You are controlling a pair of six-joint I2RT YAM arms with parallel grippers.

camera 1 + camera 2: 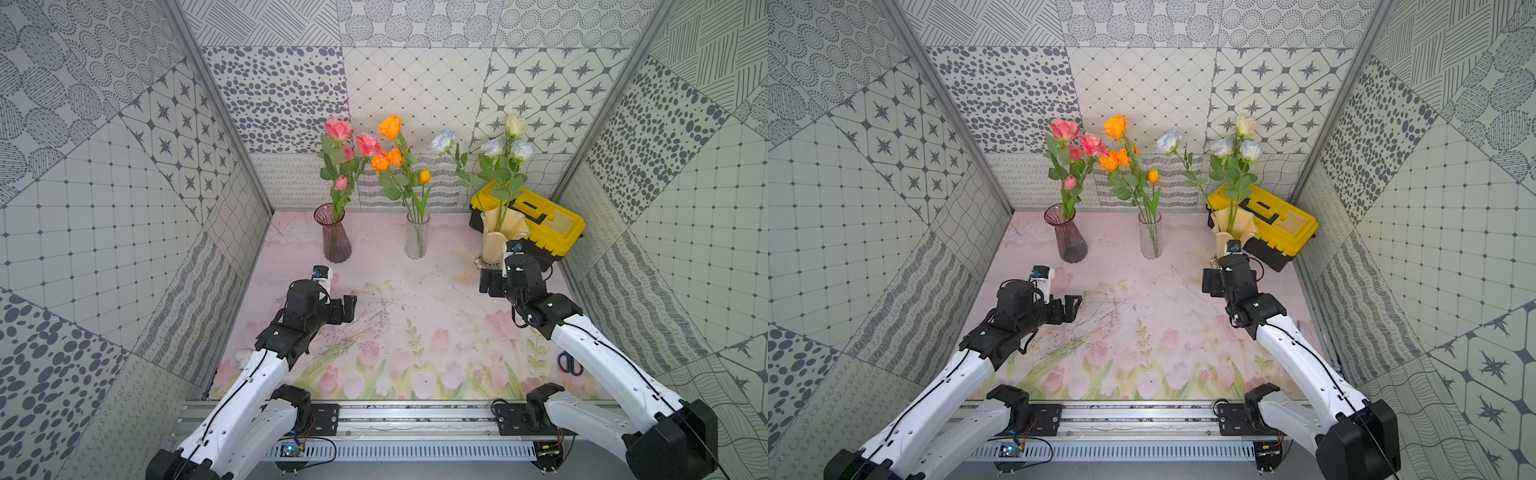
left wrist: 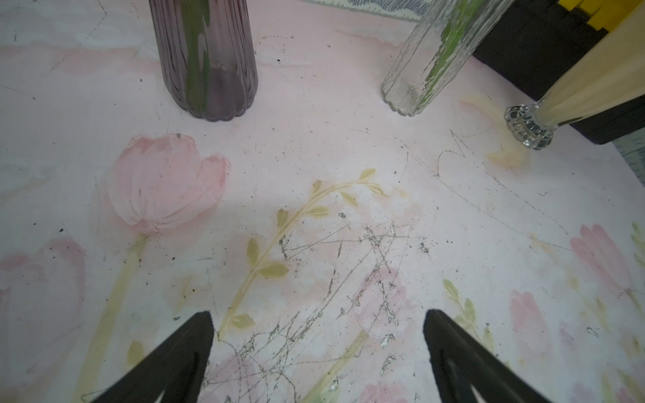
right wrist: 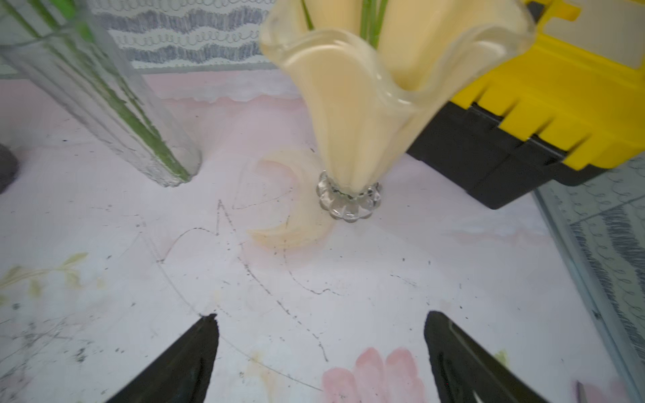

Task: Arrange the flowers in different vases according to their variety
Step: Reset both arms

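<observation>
The right gripper (image 3: 320,317) is hanging low over the cloth, its jaws spread wide with nothing between them. The left gripper (image 2: 317,315) is doing the same, released and empty, facing the middle of the table.

The flowers are all standing in vases at the back: the pink flowers (image 1: 338,129) in the purple vase (image 1: 336,239), the orange flowers (image 1: 390,126) in the clear vase (image 1: 417,237), and the white and pale-blue flowers (image 1: 515,124) in the cream vase (image 3: 352,115). No stem is lying loose that I can see, so the sorting looks finished. The step in hand is probably getting clear of the cream vase — it is standing just ahead of the right gripper on a small clear foot (image 3: 349,200), and it looks top-heavy with its wide rim. Doing that well means drawing straight back and up with the jaws apart, and no sideways sweep toward the foot or the leaning stems.

The tablecloth (image 1: 415,299) is lying flat — pink, printed with tulips, scuffed with dark scratches. A yellow toolbox (image 1: 548,228) is sitting right behind the cream vase, scissors (image 1: 569,363) are lying by the right edge, and patterned grey walls (image 1: 124,166) are closing in three sides.
</observation>
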